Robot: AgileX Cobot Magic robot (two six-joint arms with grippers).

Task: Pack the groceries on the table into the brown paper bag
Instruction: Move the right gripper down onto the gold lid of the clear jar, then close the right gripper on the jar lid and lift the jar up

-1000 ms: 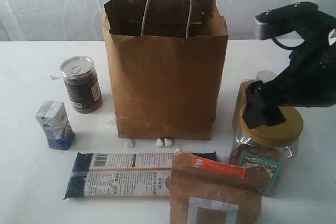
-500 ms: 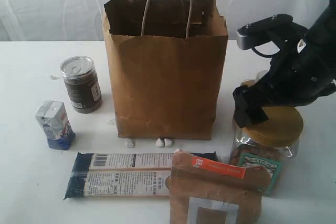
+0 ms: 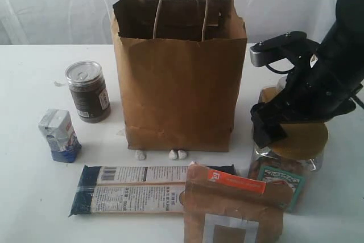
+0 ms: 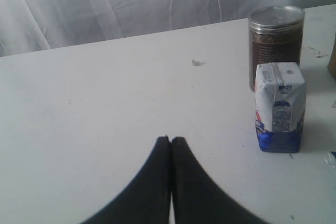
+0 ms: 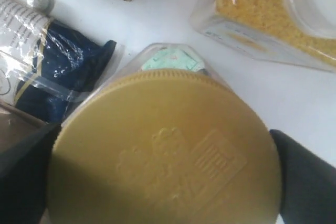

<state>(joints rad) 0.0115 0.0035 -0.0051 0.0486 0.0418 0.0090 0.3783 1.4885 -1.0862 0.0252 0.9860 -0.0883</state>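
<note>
Gold-lidded jar [image 5: 163,150] sits between right end effector's [image 5: 168,182] jaws.

Right wrist camera close above jar [image 5: 163,150]

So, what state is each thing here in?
Brown paper bag: upright, top open.
Dark can: upright, lid sealed.
White-blue carton: upright, closed.
Gold-lidded jar: upright, lid on.
Orange juice bottle: posture unclear.
Dark-blue packet: lying flat.
Brown pouch: upright.
Left gripper: shut, empty.
Right gripper: closed on jar lid.
</note>
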